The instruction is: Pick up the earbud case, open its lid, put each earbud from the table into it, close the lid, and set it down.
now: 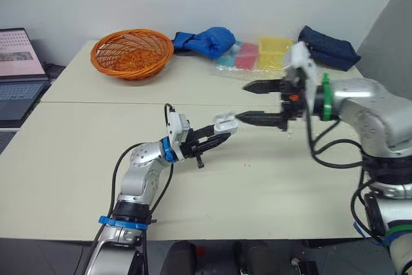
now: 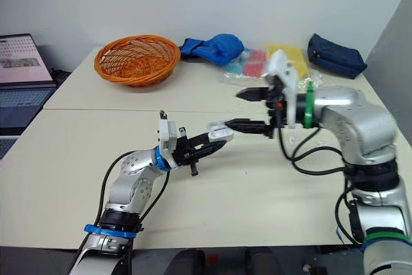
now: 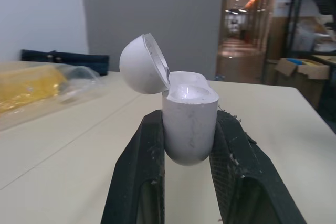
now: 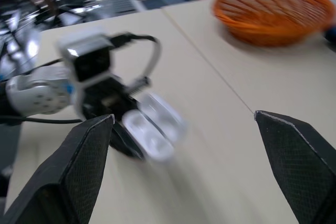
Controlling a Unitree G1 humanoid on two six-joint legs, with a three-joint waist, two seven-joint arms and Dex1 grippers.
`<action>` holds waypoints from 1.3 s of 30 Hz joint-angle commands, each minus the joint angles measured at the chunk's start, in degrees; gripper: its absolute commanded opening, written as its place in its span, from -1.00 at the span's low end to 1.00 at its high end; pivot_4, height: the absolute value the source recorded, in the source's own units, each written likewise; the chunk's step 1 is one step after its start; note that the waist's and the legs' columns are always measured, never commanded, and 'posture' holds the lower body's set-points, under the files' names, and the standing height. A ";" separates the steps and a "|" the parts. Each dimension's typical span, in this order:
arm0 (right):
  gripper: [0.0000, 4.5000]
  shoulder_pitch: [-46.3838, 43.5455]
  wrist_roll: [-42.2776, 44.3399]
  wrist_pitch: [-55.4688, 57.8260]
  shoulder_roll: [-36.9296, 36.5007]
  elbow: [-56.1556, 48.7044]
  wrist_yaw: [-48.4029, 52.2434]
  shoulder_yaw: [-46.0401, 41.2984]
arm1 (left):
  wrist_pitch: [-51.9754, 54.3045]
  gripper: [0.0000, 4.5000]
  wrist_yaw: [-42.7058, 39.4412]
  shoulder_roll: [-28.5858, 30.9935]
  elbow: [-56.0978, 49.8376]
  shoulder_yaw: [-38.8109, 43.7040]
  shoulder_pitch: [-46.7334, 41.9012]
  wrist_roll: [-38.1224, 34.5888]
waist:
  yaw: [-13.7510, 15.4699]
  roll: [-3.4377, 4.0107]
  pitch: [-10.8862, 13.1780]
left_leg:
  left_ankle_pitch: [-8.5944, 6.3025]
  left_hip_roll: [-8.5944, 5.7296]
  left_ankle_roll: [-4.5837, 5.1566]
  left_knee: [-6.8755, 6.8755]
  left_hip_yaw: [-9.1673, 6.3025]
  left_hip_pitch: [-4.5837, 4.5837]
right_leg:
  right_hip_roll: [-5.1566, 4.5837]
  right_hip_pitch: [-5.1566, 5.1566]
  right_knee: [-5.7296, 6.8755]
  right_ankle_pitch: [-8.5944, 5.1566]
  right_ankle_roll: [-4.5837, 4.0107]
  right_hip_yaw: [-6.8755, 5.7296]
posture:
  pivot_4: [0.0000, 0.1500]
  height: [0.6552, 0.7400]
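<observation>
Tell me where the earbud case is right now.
In the left eye view, the earbud case is clamped in the left gripper above the middle of the table, its lid open, with the open right gripper just to its right.

We see a beige table w/ orange wicker basket, blue cloth bundle, navy fabric pouch & clear plastic bag of coloured packs along far edge.

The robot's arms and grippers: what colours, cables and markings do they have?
Both arms are silver metal with rounded joints. The left arm has blue rings and a looping black cable; the right arm has a green ring and black cables. Each wrist carries a white camera block. The left gripper and right gripper have two black tapered fingers with a mesh texture.
</observation>
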 commanded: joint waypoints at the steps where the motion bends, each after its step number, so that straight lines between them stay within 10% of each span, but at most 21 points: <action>1: 0.99 6.77 -3.87 0.06 2.17 -2.24 -11.88 -5.27 | -1.45 -0.66 3.28 0.20 -2.55 2.15 0.72 -0.39 | -0.11 0.00 0.00 | 0.00 -0.01 0.00 -0.01 0.00 0.02 | 0.00 0.00 0.00 0.00 0.00 0.02 | 1.00 1.00; 13: 0.99 15.91 -18.93 -19.41 19.36 10.43 -37.14 -1.58 | -0.34 -0.66 9.05 -0.20 -6.13 1.49 1.35 -0.15 | -0.61 0.05 0.02 | 0.00 0.00 0.00 -0.01 0.11 0.10 | 0.16 -0.02 0.08 -0.01 0.12 0.09 | 1.00 1.00; 29: 0.99 14.48 -18.89 -26.41 25.46 22.52 -43.36 -4.62 | 0.68 -0.66 9.41 0.76 -6.90 1.15 0.91 -0.51 | -0.54 0.05 0.02 | -0.01 0.01 0.01 -0.10 0.15 0.07 | 0.16 -0.03 0.01 -0.03 0.11 0.11 | 1.00 1.00; 39: -0.37 19.46 -19.35 -23.96 26.22 18.56 -42.12 -0.82 | 1.36 -0.66 9.97 0.54 -8.11 0.39 1.18 -0.28 | -0.66 0.05 0.02 | -0.01 0.06 0.01 -0.18 0.13 0.07 | 0.20 -0.05 -0.01 -0.06 0.08 0.11 | 1.00 1.00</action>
